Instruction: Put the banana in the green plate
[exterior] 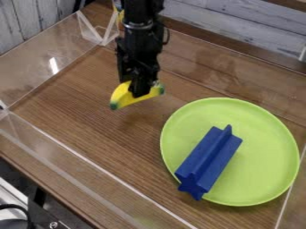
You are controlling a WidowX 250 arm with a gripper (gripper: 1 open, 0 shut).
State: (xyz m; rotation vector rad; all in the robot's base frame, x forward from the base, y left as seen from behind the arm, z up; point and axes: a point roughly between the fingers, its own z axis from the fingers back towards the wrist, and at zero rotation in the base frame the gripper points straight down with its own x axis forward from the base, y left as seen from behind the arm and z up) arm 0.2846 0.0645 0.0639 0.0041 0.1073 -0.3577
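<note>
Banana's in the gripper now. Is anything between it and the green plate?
Nothing visible stands between the banana and the green plate; only bare table. A long blue block already lies on the plate, leaving its right side free.

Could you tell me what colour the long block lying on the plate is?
Blue; the block shows clearly in the camera view.

Black robot arm reaching down from the top of the view, gripper clamped.

The single black robot arm (139,27) comes in from the upper edge and hangs nearly vertical, its wrist stacked straight above the gripper (142,87), which points down at the tabletop. The jaws are closed tight on the small curved yellow toy banana (129,95), pinching it near its middle and holding it clear of the surface.
</note>
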